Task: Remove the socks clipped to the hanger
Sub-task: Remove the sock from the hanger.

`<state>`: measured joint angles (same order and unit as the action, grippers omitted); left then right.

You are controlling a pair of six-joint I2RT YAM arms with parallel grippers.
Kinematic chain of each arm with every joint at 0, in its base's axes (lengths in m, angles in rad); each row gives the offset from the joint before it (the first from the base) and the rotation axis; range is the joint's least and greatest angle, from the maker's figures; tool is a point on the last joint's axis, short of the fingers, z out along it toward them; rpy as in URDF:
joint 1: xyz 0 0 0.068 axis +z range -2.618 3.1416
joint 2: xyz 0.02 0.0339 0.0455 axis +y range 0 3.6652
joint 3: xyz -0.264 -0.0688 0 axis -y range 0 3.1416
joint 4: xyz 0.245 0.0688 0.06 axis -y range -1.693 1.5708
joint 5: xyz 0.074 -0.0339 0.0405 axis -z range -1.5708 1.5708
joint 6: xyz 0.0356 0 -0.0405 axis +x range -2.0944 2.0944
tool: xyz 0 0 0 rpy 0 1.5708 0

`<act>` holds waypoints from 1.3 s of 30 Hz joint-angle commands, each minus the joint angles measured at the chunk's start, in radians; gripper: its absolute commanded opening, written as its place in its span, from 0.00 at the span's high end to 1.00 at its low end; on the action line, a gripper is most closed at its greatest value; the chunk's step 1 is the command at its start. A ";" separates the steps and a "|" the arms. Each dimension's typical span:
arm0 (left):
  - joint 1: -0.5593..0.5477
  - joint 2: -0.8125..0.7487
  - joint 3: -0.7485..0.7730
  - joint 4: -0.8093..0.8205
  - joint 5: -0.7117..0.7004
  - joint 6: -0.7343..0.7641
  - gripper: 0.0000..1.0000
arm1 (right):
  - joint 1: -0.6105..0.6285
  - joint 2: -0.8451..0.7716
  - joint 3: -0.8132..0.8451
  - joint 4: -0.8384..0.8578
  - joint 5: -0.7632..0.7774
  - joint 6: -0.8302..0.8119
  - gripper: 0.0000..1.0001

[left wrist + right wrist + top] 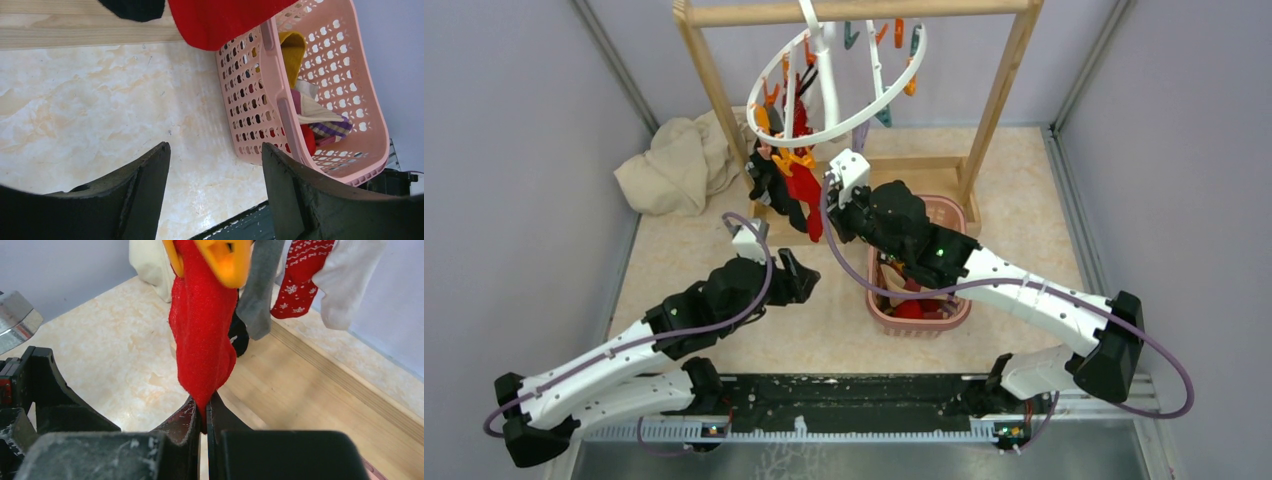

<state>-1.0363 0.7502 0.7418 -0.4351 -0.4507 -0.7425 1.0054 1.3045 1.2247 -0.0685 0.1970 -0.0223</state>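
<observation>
We find the right gripper (204, 410) clamped on the side of the red sock (202, 340), which hangs straight above it from an orange clip (225, 260) on the hanger (854, 128), while the left gripper (215, 150) waits spread and empty, farther off.

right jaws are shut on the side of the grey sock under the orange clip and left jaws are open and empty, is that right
Wrong sock: the right wrist view shows the right jaws shut on the side of the red sock under the orange clip; the grey sock hangs untouched. The left jaws are open and empty.
</observation>
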 commanded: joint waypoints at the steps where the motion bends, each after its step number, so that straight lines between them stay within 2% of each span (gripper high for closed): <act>1: -0.002 0.021 0.028 0.005 0.009 0.030 0.24 | -0.007 -0.021 0.035 0.000 -0.025 0.040 1.00; 9: -0.002 0.071 0.051 0.059 0.034 0.086 0.11 | -0.014 -0.078 0.022 -0.065 -0.030 0.057 1.00; 12: -0.001 0.068 0.033 0.086 0.033 0.102 0.01 | -0.020 -0.105 0.018 -0.089 -0.031 0.057 1.00; 22: -0.002 0.028 -0.065 0.298 0.109 0.235 0.01 | -0.108 -0.212 -0.006 -0.159 -0.085 0.105 1.00; 31: -0.002 0.121 -0.075 0.504 0.228 0.327 0.01 | -0.146 -0.262 -0.011 -0.207 -0.125 0.119 1.00; 39: -0.002 0.194 -0.083 0.611 0.165 0.358 0.01 | -0.149 -0.272 -0.003 -0.255 -0.253 0.170 1.00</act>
<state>-1.0363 0.9356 0.6678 0.0685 -0.2607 -0.4221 0.8608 1.0603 1.2102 -0.3161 0.0307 0.1066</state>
